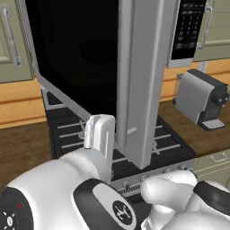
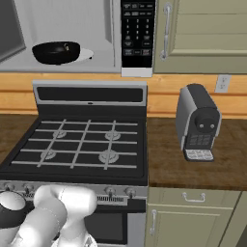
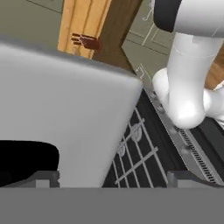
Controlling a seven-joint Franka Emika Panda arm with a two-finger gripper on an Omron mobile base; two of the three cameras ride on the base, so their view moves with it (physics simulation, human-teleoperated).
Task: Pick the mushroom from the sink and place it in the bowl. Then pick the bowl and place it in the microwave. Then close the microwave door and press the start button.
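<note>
Left base view first: the microwave door (image 1: 134, 76) is swung out toward the camera, so you get its silver edge face-on and the dark glass window running back to the left. A white part of the arm sits right up against the bottom of the door's outer side, just over the black gas stove (image 1: 168, 143). The keypad panel (image 1: 187, 29) shows behind the door on the right, and a grey coffee machine (image 1: 202, 99) sits on the wooden counter (image 1: 197, 134) to the right of the stove.

Right base view: the microwave (image 2: 62, 34) is open and a black bowl (image 2: 57, 52) sits inside it on the pale floor of the cavity, left of the keypad. There's a small pale thing in the bowl, too small to call for sure. Stove is below, with the coffee machine to its right on the counter, and green cabinets (image 2: 207, 34) beside the microwave.

Hand view: the door's grey face and a bit of its black window take up the left side, with stove grates past its edge. The gripper (image 3: 111, 178) has its two grey tips spread wide apart at the bottom with nothing between them, the left tip right against the door.
</note>
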